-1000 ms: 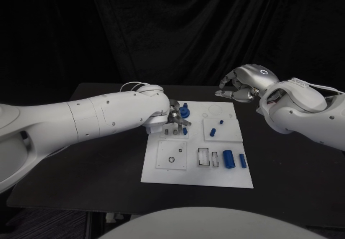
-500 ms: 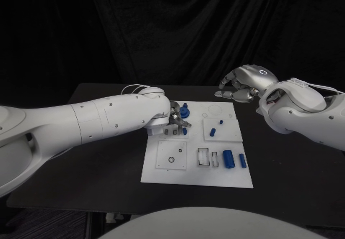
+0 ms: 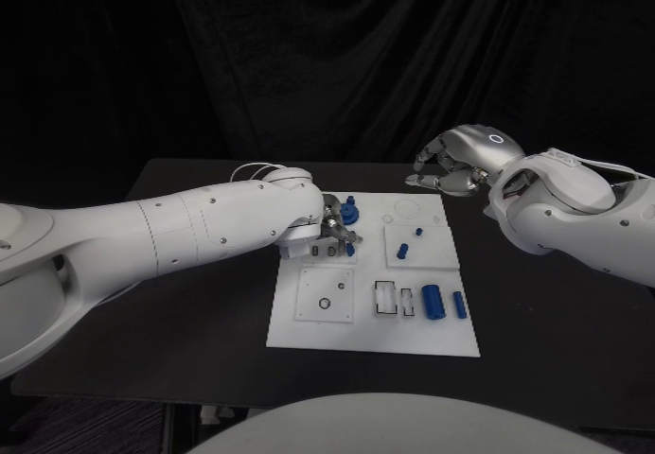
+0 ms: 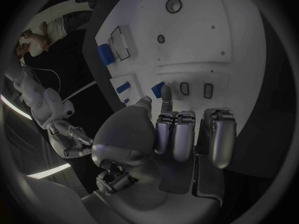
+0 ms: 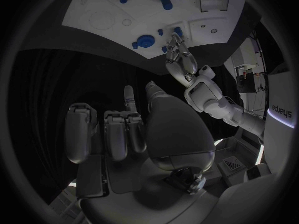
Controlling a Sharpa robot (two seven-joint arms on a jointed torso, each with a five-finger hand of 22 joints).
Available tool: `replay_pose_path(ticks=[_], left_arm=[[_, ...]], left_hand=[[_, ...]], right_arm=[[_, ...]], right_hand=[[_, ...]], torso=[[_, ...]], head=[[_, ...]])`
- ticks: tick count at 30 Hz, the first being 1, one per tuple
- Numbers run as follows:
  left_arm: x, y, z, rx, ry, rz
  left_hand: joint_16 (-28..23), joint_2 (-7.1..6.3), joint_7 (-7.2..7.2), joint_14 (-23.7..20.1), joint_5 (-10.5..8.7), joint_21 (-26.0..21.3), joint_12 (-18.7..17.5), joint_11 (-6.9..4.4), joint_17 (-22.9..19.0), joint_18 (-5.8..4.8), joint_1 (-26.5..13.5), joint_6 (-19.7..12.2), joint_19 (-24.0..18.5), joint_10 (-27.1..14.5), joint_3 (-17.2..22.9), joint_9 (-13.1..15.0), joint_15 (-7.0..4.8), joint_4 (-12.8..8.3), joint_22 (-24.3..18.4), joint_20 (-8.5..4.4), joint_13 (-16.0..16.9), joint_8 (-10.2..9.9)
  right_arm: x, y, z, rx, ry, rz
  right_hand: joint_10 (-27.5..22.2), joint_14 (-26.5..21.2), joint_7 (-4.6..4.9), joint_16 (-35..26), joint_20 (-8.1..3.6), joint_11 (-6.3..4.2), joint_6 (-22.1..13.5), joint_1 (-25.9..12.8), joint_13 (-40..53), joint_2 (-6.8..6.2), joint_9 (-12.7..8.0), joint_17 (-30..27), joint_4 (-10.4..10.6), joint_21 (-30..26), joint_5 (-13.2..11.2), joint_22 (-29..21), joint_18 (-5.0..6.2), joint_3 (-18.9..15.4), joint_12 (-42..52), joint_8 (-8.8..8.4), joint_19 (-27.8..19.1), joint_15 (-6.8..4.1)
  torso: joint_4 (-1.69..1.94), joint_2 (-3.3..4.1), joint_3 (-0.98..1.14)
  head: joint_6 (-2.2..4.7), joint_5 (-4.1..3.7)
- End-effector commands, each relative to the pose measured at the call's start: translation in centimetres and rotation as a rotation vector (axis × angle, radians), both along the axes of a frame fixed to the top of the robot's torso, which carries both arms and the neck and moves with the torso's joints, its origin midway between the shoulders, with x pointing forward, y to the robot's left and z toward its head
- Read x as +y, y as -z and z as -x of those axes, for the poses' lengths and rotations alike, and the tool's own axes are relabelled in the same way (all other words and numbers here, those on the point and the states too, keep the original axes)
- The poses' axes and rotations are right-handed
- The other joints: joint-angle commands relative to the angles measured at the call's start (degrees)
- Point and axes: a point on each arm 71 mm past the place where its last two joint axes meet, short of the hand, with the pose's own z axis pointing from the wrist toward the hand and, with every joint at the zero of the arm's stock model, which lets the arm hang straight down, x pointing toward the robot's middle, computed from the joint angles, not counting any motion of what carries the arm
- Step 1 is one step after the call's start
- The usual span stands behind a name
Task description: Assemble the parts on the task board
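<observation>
Black table [image 3: 204, 312], task board [image 3: 321, 331], blue parts [image 3: 434, 301]

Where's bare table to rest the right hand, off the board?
Bare black table lies beside the task board's right edge and along its near edge; another strip lies at its left, under the left arm. The far-left corner is crowded: left hand among blue parts. Right hand hovers beyond the far-right corner.

Left hand [image 3: 332, 230] crowds task board [image 3: 327, 326] far-left corner; near-left board holds a white plate; right hand [image 3: 451, 170] beyond far edge.
</observation>
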Motion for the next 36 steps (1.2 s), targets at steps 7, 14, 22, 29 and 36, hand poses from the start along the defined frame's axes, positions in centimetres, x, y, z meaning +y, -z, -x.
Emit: replay_pose_path(ticks=[7, 14, 22, 29, 36], left_arm=[[-0.42, 0.26, 0.03, 0.008, 0.016, 0.008], [-0.48, 0.42, 0.07, 0.014, 0.019, 0.005], [-0.61, 0.54, 0.15, 0.022, 0.025, 0.0], [-0.75, 0.65, 0.27, 0.03, 0.033, -0.005], [-0.79, 0.8, 0.36, 0.037, 0.036, -0.009]], left_hand=[[0.15, -0.17, 0.02, 5.95, 0.22, -0.39, -0.05, 0.29, 15.07, -0.19, 1.11, 0.42, 0.27, 5.97, 0.58, -0.09, 0.02, -0.51, 9.01, -0.12, 15.04, -0.83], [0.15, -0.24, 0.02, 5.95, 0.27, -0.46, -0.05, 0.3, 15.07, -0.17, 1.48, 0.52, 0.21, 5.97, 0.81, -0.07, 0.03, -0.83, 8.96, -0.11, 15.04, -1.2], [0.15, -0.25, -0.01, 5.95, 0.25, -0.47, -0.05, 0.29, 15.07, -0.18, 2.06, 0.72, 0.23, 5.97, 1.23, 0.01, 0.03, -1.34, 9.0, -0.1, 15.04, -1.67], [0.15, -0.28, -0.01, 5.95, 0.2, -0.52, -0.05, 0.28, 15.07, -0.16, 2.26, 0.78, 0.18, 5.97, 1.38, 0.05, 0.02, -1.53, 8.95, -0.1, 15.04, -1.83], [0.15, -0.26, -0.03, 5.95, 0.18, -0.53, -0.05, 0.26, 15.07, -0.16, 2.59, 0.85, 0.19, 5.97, 1.68, 0.12, 0.01, -1.85, 8.97, -0.11, 15.04, -2.11]], right_arm=[[-0.08, 0.2, -0.05, 0.013, 0.02, 0.009], [0.03, 0.23, -0.08, 0.016, 0.019, 0.011], [0.14, 0.31, -0.15, 0.019, 0.019, 0.013], [0.15, 0.41, -0.16, 0.022, 0.02, 0.015], [0.22, 0.45, -0.16, 0.024, 0.019, 0.016]], right_hand=[[5.98, 6.1, 0.21, 0.17, 0.35, 0.33, 0.03, 0.1, 15.09, 0.0, -0.08, 15.1, -0.09, -0.18, 0.2, 12.14, 0.83, -0.25, 0.15, -0.22, 1.78, 0.43], [5.98, 6.1, 0.21, 0.17, 0.35, 0.33, 0.03, 0.1, 15.09, 0.0, -0.08, 15.1, -0.09, -0.18, 0.2, 12.14, 0.83, -0.25, 0.15, -0.22, 1.78, 0.43], [5.98, 6.1, 0.25, 0.17, 0.39, 0.38, 0.12, 0.12, 15.09, 0.02, -0.08, 15.1, -0.08, -0.22, 0.2, 12.13, 0.84, -0.27, 0.15, -0.21, 1.77, 0.49], [5.98, 6.1, 0.25, 0.17, 0.39, 0.38, 0.12, 0.12, 15.09, 0.02, -0.08, 15.1, -0.08, -0.22, 0.2, 12.13, 0.84, -0.27, 0.15, -0.21, 1.77, 0.49], [5.98, 6.1, 0.25, 0.17, 0.39, 0.38, 0.12, 0.12, 15.09, 0.02, -0.08, 15.1, -0.08, -0.22, 0.2, 12.13, 0.84, -0.27, 0.15, -0.21, 1.77, 0.49]], torso=[[0.0, -0.02, 0.02], [-0.02, -0.04, 0.01], [-0.01, -0.06, 0.06], [-0.09, -0.08, 0.16], [-0.08, -0.04, 0.05]], head=[[-0.01, -0.07], [-0.01, -0.08], [-0.01, -0.2], [-0.01, -0.11], [-0.01, -0.16]])
